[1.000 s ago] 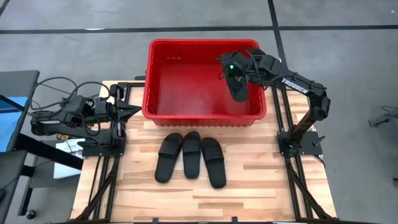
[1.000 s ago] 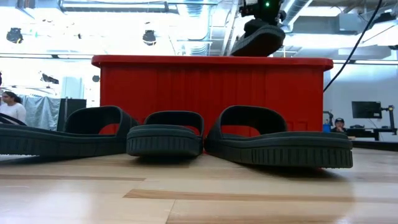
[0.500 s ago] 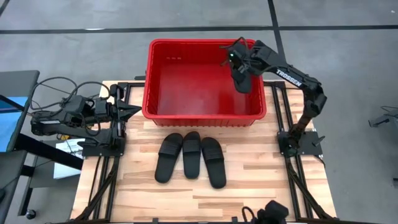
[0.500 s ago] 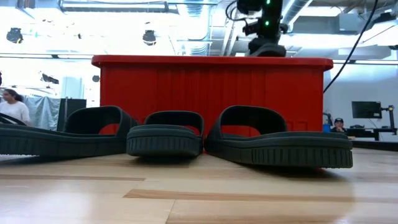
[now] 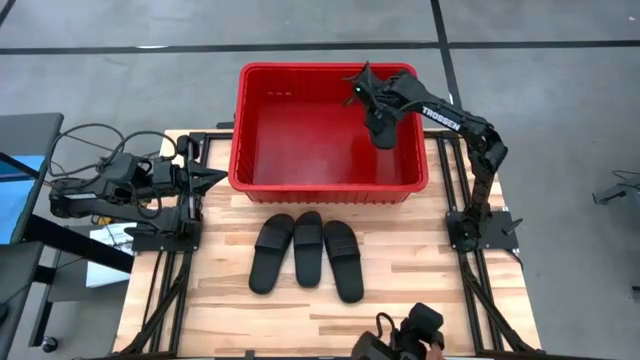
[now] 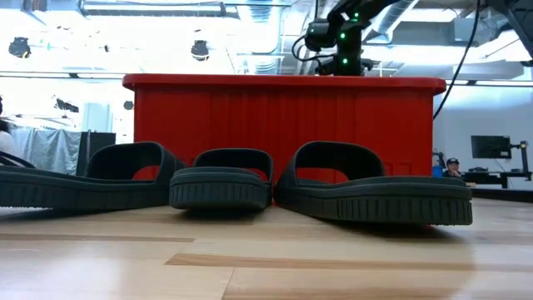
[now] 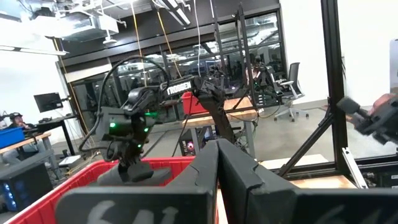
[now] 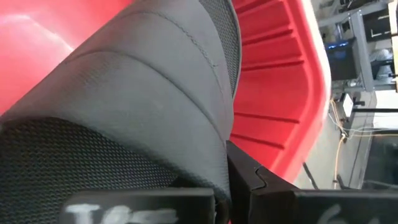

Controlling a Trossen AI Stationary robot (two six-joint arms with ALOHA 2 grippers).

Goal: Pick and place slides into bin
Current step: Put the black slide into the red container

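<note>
My right gripper [image 5: 374,104] is shut on one black slide [image 5: 384,131] inside the red bin [image 5: 300,180], near its far right corner. The slide's strap fills the right wrist view [image 8: 143,99]. In the low view the slide is hidden behind the bin wall [image 6: 283,117]. Three more black slides [image 5: 272,252] [image 5: 308,247] [image 5: 343,260] lie soles down, side by side, on the wooden table in front of the bin. My left gripper [image 5: 215,178] is shut and empty at the table's left edge. My right gripper holds the slide at its wide strap [image 8: 205,124], one dark finger [image 8: 249,180] showing beside the strap's edge. The strap hides the other finger. The gripper comes from above, slanting down into the bin. The slide hangs tilted below it; whether it touches the bin floor, I cannot tell.
The bin stands at the table's far edge, its thick rim [image 5: 330,187] between the slides and its inside. A dark camera-like object [image 5: 405,335] shows at the table's near edge. Bare wood lies left and right of the three slides.
My right gripper has gone toward the table's far edge and down into the bin with the slide. The slide stood above the rim in the low view and has sunk behind the bin wall. A dark object has come in at the near edge.
</note>
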